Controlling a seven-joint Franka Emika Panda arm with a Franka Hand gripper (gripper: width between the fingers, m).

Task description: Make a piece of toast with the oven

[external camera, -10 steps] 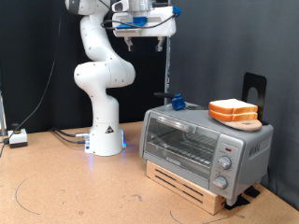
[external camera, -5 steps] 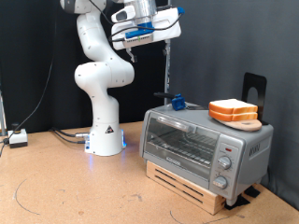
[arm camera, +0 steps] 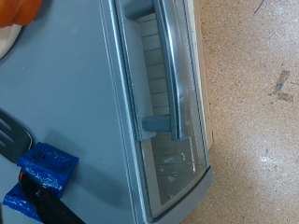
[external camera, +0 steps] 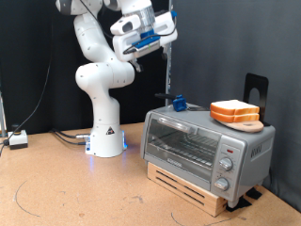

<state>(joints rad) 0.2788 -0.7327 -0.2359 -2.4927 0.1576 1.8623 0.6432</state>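
Atop the oven (external camera: 205, 146) (door apparently shut), stacked toast (external camera: 235, 111).

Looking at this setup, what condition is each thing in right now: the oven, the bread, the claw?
oven: door shut, standing on a wooden pallet.
oven handle: untouched.
piece of toast: stacked on a round wooden board on the oven's roof, not inside.
blue block: resting on the oven's roof.
claw: high in the air above the oven, holding nothing visible.
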